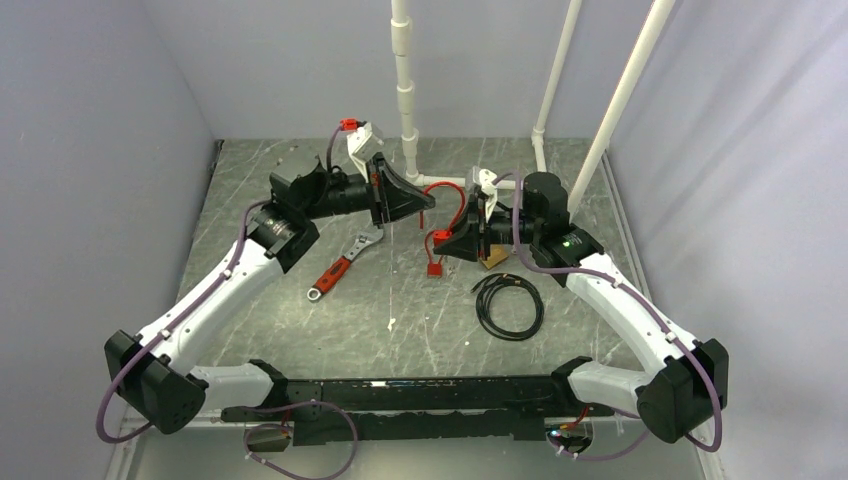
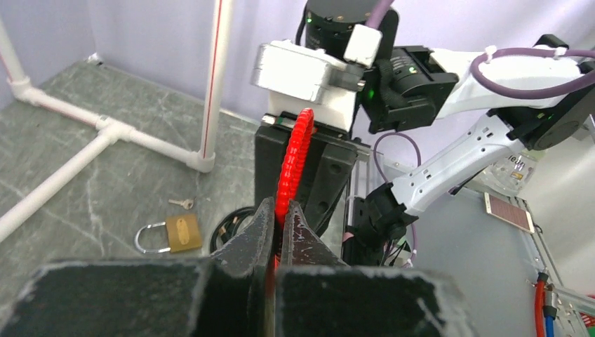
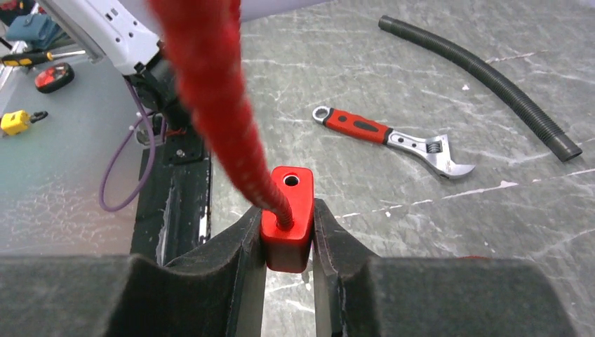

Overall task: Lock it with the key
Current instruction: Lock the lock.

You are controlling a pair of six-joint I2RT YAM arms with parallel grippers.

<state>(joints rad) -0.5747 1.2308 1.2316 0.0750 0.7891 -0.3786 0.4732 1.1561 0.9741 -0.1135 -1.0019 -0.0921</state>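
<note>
A red-handled wrench [image 1: 343,266] is lying left of centre on the table. A black cable coil [image 1: 508,306] is sitting near right, and white pipes [image 1: 405,90] are standing at the far edge. In my right wrist view a black ribbed hose [image 3: 484,77] is lying beyond the wrench. My right arm is hanging over the padlock [image 2: 172,235], hiding most of it from above. My left gripper [image 2: 279,214] is pinching a ribbed red cable [image 2: 295,158]. My right gripper [image 3: 288,210] is clamping that cable's red end block [image 3: 286,232]. The padlock is lying flat on the right half of the table, showing a brass body and a silver shackle; I cannot tell if it is latched. The small key [image 2: 184,203] is lying just beside it, apart.
</note>
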